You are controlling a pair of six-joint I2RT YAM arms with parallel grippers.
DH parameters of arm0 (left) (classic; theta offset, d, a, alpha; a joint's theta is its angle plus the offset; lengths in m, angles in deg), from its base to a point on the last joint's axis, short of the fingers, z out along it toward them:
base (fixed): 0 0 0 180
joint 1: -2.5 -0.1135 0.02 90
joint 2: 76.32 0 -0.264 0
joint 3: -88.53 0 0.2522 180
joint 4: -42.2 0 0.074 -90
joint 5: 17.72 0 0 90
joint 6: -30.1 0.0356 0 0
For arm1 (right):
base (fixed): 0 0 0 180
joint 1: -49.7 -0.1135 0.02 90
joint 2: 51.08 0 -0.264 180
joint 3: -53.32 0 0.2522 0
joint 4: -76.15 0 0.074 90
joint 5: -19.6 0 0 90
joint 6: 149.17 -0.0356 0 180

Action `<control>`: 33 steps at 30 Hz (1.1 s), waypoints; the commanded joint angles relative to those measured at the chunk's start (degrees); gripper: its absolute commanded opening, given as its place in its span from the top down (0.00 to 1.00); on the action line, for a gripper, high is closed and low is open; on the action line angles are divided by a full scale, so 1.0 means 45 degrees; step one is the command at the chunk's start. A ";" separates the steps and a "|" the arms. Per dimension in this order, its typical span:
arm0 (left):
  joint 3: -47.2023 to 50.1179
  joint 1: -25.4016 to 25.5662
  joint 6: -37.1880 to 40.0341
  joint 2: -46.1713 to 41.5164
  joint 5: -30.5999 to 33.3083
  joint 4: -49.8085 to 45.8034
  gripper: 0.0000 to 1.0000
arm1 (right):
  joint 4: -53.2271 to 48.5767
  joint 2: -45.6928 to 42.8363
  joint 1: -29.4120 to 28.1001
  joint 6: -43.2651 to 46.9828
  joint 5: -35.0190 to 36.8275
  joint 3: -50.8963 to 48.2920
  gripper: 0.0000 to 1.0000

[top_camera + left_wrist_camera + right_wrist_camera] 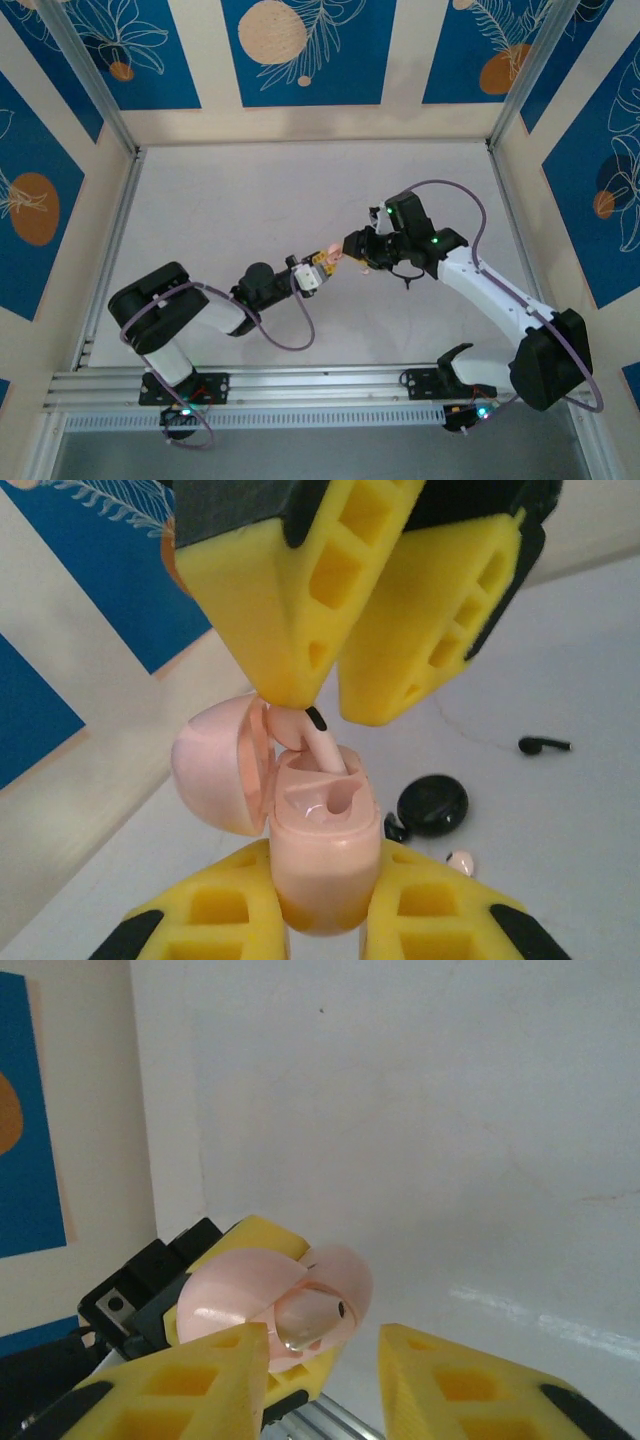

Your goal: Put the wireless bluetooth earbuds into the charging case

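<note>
L tool is clamped on the pink charging case. One yellow finger presses each side of the case's lower body, and the case stands upright btwn them w/ its open top away from the wrist. The lid is swung open and hangs off the hinge, to the left in the L wrist view. Two wells show in the top of the case. A pink earbud w/ a black tip sits in one of them, its stem tilted twd the lid. The other well looks bare.

R tool faces the L tool tip to tip, right over the case mouth. Its fingers are a narrow gap apart. In the R wrist view the earbud sits just past the tips, near one finger, w/ bare surface visible btwn it and the other finger. So the R tool isn't pinching it.

Beyond the case, down on the surface:
- a black round disc
- a small black piece touching or just beside the disc's edge
- a tiny pale-pink piece close by
- a black earbud farther out, well apart from the disc, lying on its side

From the top cam, both tools meet above mid-surface, w/ the case btwn them.
</note>
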 commanded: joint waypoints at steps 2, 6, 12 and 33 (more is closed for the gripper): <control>-0.0172 0.0275 -0.0828 -0.0298 -0.0548 0.0784 0.87 | -0.0580 -0.0638 0.0081 0.1213 -0.0322 0.0574 0.61; -0.0143 0.0171 -0.1566 -0.0329 -0.0827 0.0787 0.86 | -0.0587 -0.1426 0.0148 0.2275 -0.0407 0.0607 0.58; -0.0143 0.0042 -0.2254 -0.0373 -0.1455 0.0791 0.86 | -0.0398 -0.2415 0.0744 0.4246 -0.1306 0.0607 0.54; -0.0366 -0.0653 -0.3827 -0.0581 -0.4696 0.0780 0.84 | -0.0494 -0.3645 0.2735 2.0455 -0.5256 -0.1651 0.65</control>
